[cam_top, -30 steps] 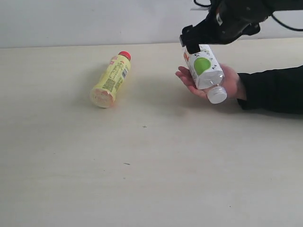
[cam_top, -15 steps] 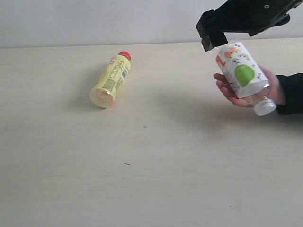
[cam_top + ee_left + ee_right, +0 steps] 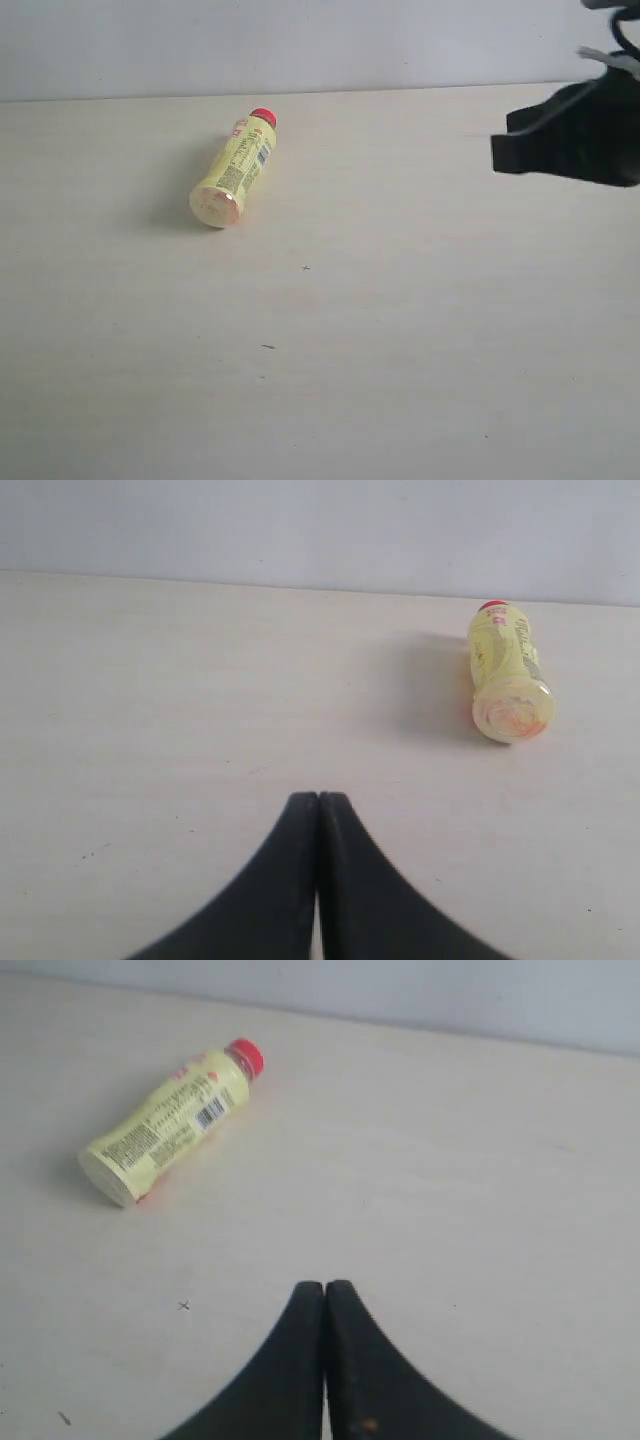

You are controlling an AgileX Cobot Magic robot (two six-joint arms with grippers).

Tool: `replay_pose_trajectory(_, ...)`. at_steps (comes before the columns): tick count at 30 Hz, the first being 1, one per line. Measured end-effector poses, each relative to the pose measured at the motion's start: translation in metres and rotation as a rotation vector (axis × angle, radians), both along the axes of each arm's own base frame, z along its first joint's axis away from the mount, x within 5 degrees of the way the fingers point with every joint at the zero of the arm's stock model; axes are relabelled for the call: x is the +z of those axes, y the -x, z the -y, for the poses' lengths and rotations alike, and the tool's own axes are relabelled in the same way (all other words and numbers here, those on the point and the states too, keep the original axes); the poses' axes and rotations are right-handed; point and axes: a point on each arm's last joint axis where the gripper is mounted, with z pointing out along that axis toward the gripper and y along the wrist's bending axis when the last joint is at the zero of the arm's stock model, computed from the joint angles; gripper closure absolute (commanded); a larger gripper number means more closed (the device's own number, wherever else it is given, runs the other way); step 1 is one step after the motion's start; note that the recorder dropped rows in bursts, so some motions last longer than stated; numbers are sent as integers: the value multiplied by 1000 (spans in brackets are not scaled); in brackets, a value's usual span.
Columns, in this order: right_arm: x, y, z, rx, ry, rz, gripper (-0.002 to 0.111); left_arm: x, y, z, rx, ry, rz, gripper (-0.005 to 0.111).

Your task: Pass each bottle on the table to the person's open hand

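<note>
- Exterior view gives us one yellow bottle (image 3: 233, 168) lying on its side on the far left part of the table (image 3: 400, 350); its red cap (image 3: 263, 117) points to the far edge and its pale base toward the near side; nothing touches it
- the left gripper (image 3: 318, 802) has its jaws pressed together on nothing; the right gripper (image 3: 324, 1292) is likewise closed and empty, off at the right, well apart from the bottle
- we see no open hand in any view; we judge the step in hand to be fetching this bottle
- to do it well, we would part the jaws first, come down over the middle of the body and set them across its long axis; taken lengthwise, a round body would likely roll away
- we would close gently; the plastic looks thin and may give under a hard squeeze
- the body is a smooth cylinder narrowing to the cap, wrapped in a printed label (image 3: 175, 1120) with a barcode; the tabletop is flat, matte, pale beige, with a few dark specks
</note>
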Motion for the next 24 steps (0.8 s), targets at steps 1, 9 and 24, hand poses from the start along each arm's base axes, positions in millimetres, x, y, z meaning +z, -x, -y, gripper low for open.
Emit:
replay_pose_trajectory(1, -3, 10, 5, 0, -12, 25, 108, 0, 0, 0, 0, 0, 0, 104)
replay_pose_trajectory(9, -25, 76, 37, -9, -129, 217, 108, 0, 0, 0, 0, 0, 0, 104)
replay_pose_trajectory(24, -39, 116, 57, -33, -306, 381, 108, 0, 0, 0, 0, 0, 0, 104)
